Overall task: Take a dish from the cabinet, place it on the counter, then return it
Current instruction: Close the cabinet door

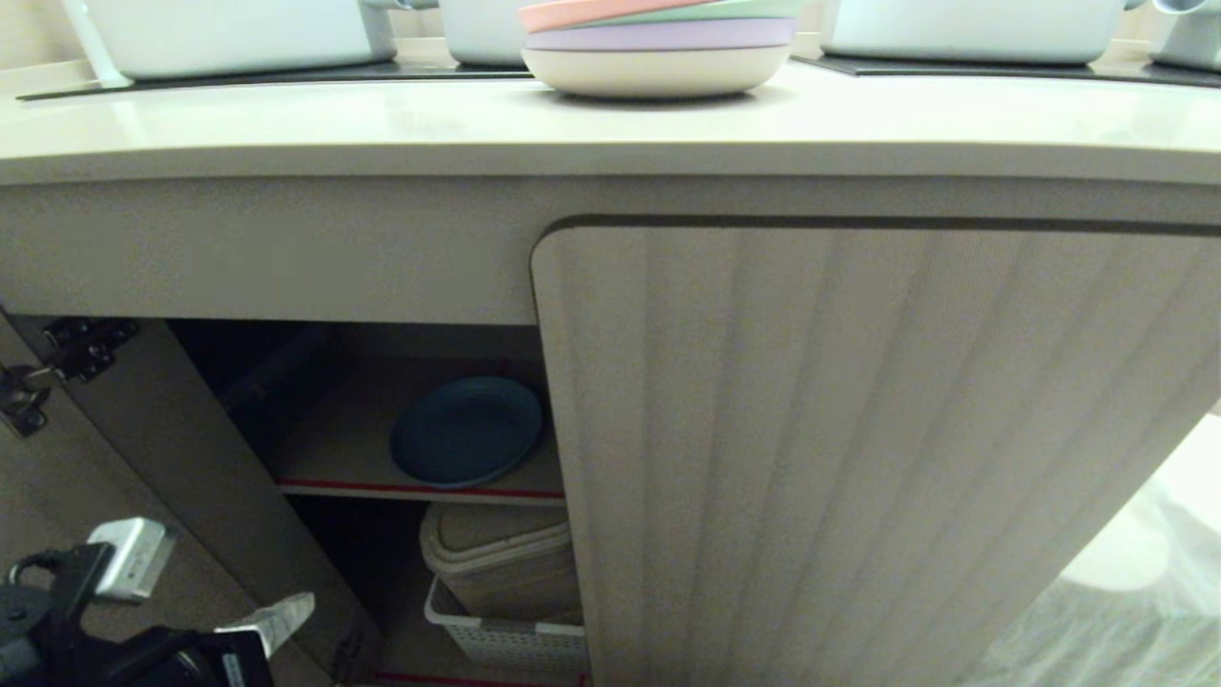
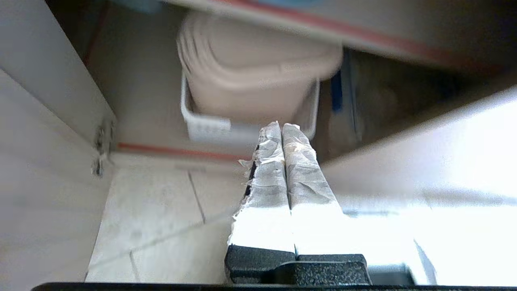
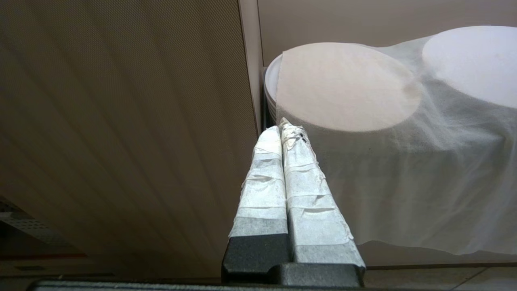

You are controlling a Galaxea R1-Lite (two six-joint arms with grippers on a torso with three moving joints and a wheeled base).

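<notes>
1. Dish sits on the cabinet's red-edged shelf.
2. Left pincer is low by the open door, pressed together, empty.
3. I'd spread it first, then come in level at the rim.

The dish lies on the shelf inside the cabinet, left of the shut door. Below that shelf a bin sits in a basket. A plate stack rests on the tabletop above. My left claw is low, before the opening.
</notes>
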